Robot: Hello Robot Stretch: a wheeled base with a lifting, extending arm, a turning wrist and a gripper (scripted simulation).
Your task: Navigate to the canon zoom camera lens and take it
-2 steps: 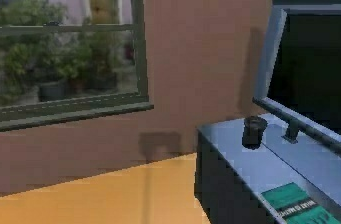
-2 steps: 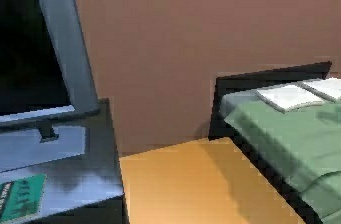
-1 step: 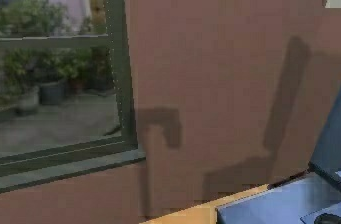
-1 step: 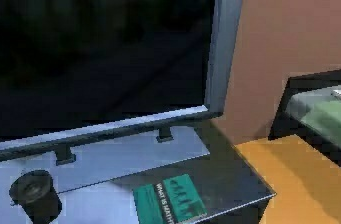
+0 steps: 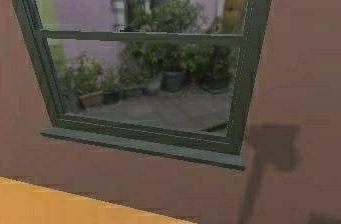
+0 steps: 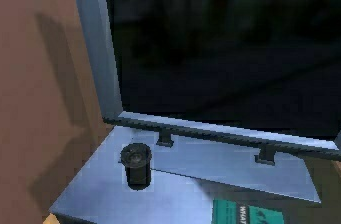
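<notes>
On the grey stand (image 6: 96,190), camera lens (image 6: 136,165) upright

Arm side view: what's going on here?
The robot sits beside a grey stand carrying a large dark screen. A short dark cylinder shaped like the camera lens stands upright on the stand, in front of the screen's lower left corner, with nothing touching it, so it is not yet taken. A teal book lies at the bottom edge. The forward view faces a green-framed window with potted plants outside.
</notes>
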